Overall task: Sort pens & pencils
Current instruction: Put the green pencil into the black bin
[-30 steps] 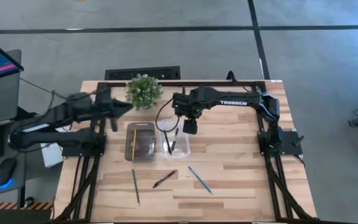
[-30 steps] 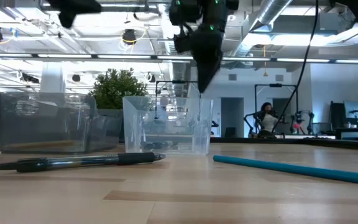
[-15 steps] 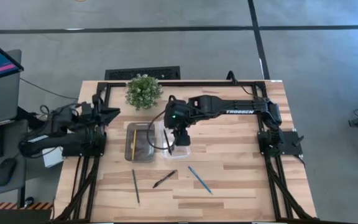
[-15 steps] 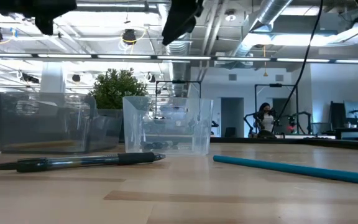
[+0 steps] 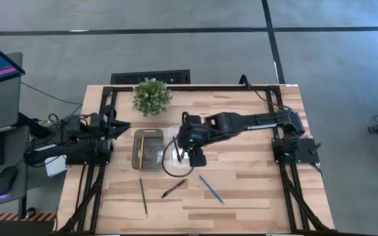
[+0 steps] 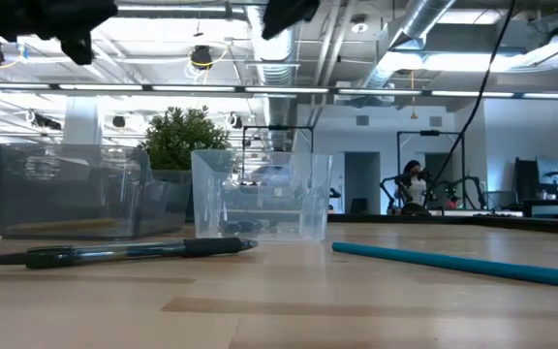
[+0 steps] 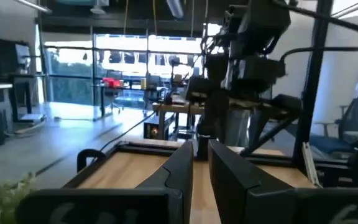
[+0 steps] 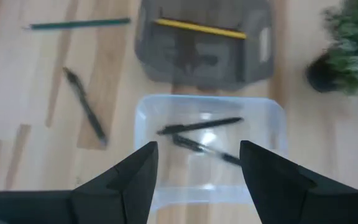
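Pale wooden table [image 5: 254,177], right gripper [image 5: 195,158] spread and empty above the clear bin [image 5: 185,149] with two pens [image 8: 201,126] inside, left gripper [image 5: 113,126] pressed together far left — best drop straight onto the loose pen [image 5: 174,189] lying near, between the green pencil [image 5: 143,196] and blue pencil [image 5: 210,189].

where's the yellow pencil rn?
In the high view, the thin yellow pencil lies inside the grey translucent plastic bin, along its left side, next to the clear plastic bin holding two pens.
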Action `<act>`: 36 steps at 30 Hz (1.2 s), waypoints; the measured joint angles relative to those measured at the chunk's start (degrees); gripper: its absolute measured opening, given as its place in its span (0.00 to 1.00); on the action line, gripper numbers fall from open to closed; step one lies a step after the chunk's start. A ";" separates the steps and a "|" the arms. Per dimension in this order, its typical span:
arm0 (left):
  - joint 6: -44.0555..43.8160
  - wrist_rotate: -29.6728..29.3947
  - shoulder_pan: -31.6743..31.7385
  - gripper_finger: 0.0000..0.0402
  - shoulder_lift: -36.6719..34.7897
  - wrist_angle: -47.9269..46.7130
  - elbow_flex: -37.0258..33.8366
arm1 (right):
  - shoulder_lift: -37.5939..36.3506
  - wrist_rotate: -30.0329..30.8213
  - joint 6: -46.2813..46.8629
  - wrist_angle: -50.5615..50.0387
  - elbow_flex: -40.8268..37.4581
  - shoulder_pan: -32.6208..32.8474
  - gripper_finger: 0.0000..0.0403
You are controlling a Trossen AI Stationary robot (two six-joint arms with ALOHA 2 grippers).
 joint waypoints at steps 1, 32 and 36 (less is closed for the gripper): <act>-0.05 0.53 0.00 0.10 -0.19 -0.40 0.00 | -0.75 1.71 0.13 2.02 -1.01 0.58 0.62; 1.53 3.83 -0.02 0.10 -0.05 -1.84 0.00 | -37.78 5.36 41.84 49.87 -69.64 8.01 0.62; 2.17 3.27 -0.02 0.10 -0.03 -2.10 0.00 | -36.10 5.27 46.24 48.99 -69.73 11.26 0.62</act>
